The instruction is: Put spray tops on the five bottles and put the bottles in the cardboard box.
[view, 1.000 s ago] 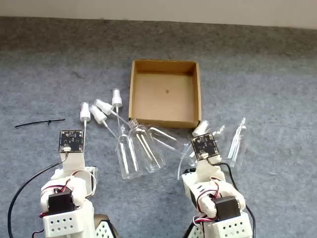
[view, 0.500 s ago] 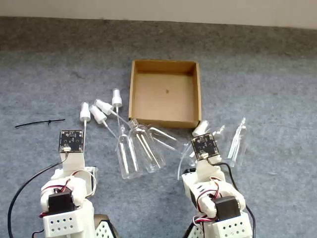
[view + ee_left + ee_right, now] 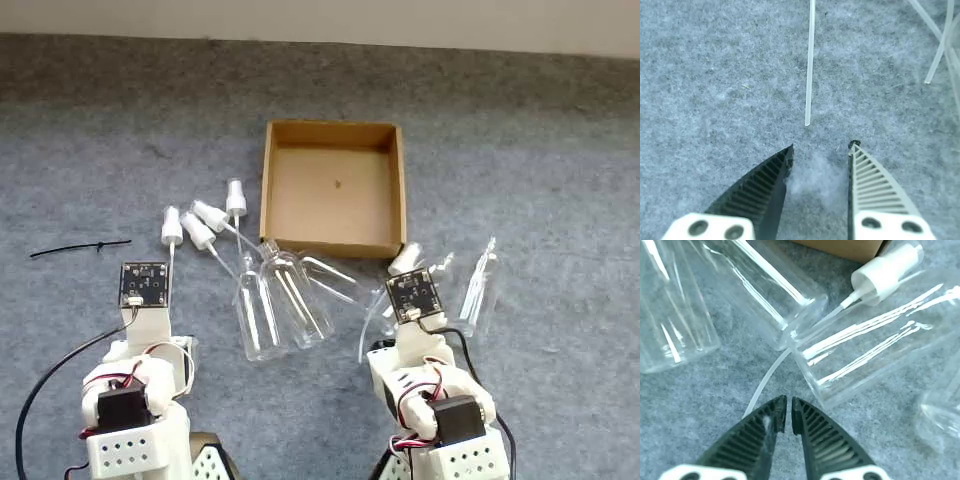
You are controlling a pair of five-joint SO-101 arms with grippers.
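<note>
The open cardboard box (image 3: 335, 185) sits mid-table. Left of it lie several white spray tops (image 3: 198, 230) with thin dip tubes. Clear bottles (image 3: 280, 300) lie on their sides in front of the box, and more bottles (image 3: 478, 285) lie to the right. My left gripper (image 3: 822, 148) is open above bare carpet, just short of the end of one dip tube (image 3: 810, 60). My right gripper (image 3: 788, 400) is shut with nothing in it. It points at a lying bottle (image 3: 865, 355), and the tube of a spray top (image 3: 885, 270) runs past one finger.
A black cable tie (image 3: 80, 247) lies on the grey carpet at far left. The left arm (image 3: 145, 300) and right arm (image 3: 415, 300) stand at the near edge. Some of the bottles (image 3: 770, 285) lie by the box wall (image 3: 840, 247).
</note>
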